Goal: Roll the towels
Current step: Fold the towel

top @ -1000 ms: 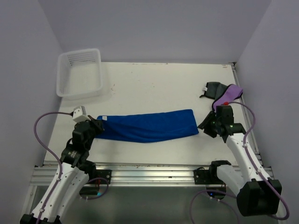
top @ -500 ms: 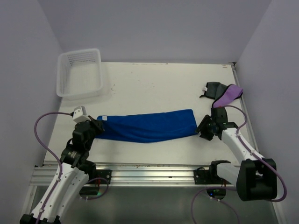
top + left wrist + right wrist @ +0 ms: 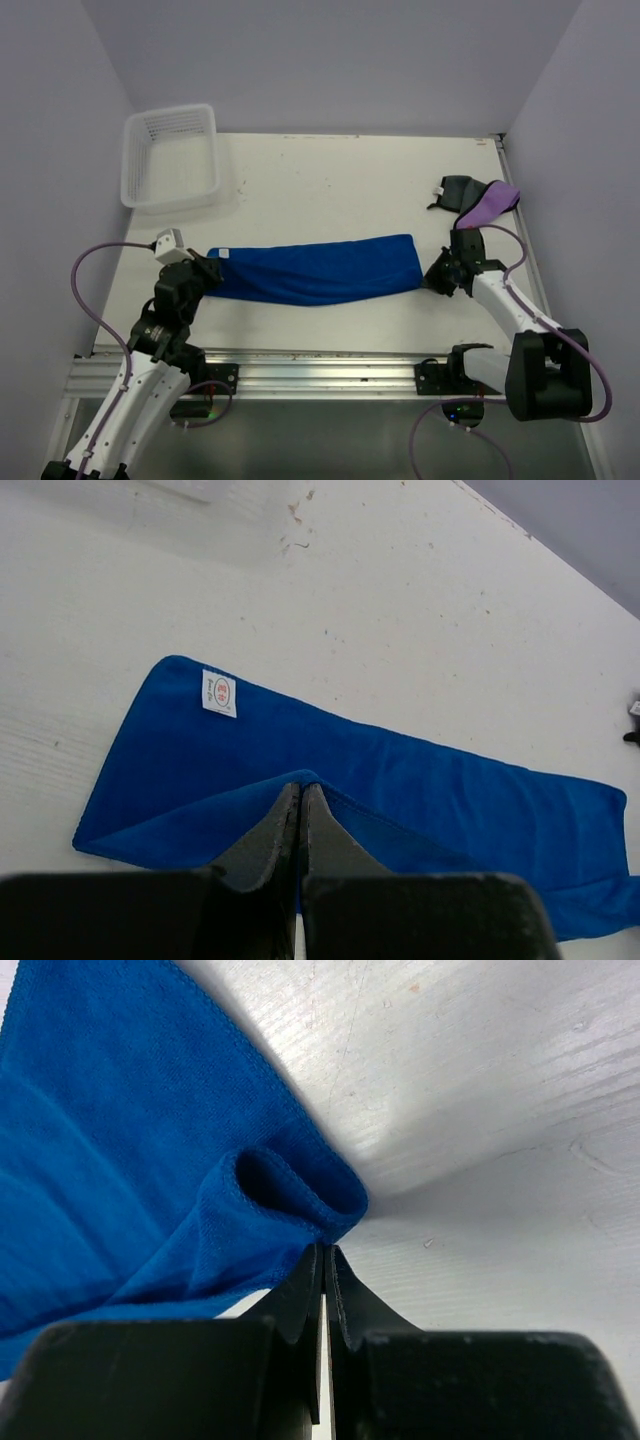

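Note:
A long blue towel (image 3: 315,268), folded into a strip, lies across the front of the table. My left gripper (image 3: 210,268) is shut on its left end; in the left wrist view the cloth (image 3: 400,780) peaks up at the pinched tips of that gripper (image 3: 301,792). My right gripper (image 3: 428,280) is shut on the towel's right end. The right wrist view shows the towel's hem (image 3: 120,1160) curled into a small loop just above the closed right gripper (image 3: 325,1252). A dark grey towel (image 3: 455,192) and a purple towel (image 3: 492,203) lie crumpled at the back right.
A white plastic basket (image 3: 213,150) stands at the back left corner. Side walls close in the table on the left and right. The metal rail with both arm bases (image 3: 300,365) runs along the near edge.
My right gripper has moved down to the towel's right end and closed on its corner. The left gripper has kept its hold and place.

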Available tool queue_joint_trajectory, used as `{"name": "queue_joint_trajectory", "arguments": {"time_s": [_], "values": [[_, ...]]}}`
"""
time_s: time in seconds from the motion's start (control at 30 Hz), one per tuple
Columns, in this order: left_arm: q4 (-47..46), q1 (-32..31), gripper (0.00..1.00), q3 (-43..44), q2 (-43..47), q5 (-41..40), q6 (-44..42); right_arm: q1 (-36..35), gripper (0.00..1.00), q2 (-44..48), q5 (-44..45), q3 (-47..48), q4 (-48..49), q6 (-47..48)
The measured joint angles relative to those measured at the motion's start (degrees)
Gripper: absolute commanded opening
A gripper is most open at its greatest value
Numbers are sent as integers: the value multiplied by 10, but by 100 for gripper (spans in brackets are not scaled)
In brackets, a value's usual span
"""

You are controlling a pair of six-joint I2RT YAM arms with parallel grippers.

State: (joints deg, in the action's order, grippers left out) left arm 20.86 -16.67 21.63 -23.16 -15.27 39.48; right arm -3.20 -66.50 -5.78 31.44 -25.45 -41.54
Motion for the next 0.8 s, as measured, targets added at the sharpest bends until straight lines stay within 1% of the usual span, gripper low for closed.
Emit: {"name": "queue_joint_trajectory", "arguments": {"time_s": [0.2,0.33,0.6,0.7,0.8], "values": [[8,-2,0,0,18,-11,10,0,0,19,3,13,-13,-3],[14,-2,0,0,17,-20,19,0,0,10,3,69,-24,-12],[41,-2,0,9,-4,-51,34,0,0,-71,2,198,-21,-20],[50,-2,0,19,-28,-65,37,0,0,-104,1,234,-22,-20],[55,-2,0,35,-70,-77,40,-1,0,-139,0,264,-20,-20]]}}
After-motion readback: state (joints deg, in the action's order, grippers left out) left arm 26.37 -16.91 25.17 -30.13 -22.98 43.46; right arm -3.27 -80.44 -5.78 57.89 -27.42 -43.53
